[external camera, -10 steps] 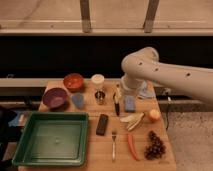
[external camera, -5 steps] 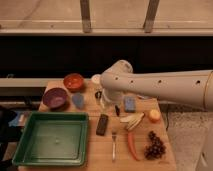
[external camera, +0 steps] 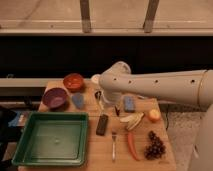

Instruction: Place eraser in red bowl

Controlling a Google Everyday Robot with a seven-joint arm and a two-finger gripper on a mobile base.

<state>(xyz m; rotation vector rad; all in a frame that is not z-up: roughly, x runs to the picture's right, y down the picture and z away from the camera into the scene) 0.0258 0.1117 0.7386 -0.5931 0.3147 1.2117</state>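
Observation:
The eraser (external camera: 102, 124) is a flat black block lying on the wooden table, just right of the green tray. The red bowl (external camera: 73, 81) stands at the table's back left, behind the larger purple bowl (external camera: 54, 97). My white arm reaches in from the right and bends down over the table's middle. My gripper (external camera: 109, 103) hangs low above the table, just behind and slightly right of the eraser, and apart from it. The red bowl looks empty.
A green tray (external camera: 30, 152) fills the front left. A light blue block (external camera: 129, 103), banana (external camera: 131, 120), apple (external camera: 154, 115), carrot (external camera: 132, 146), grapes (external camera: 155, 147) and fork (external camera: 113, 144) lie to the right. A small blue piece (external camera: 78, 100) lies by the purple bowl.
My arm has swung left across the table, and the gripper has moved from near the blue block towards the eraser. The objects have not moved.

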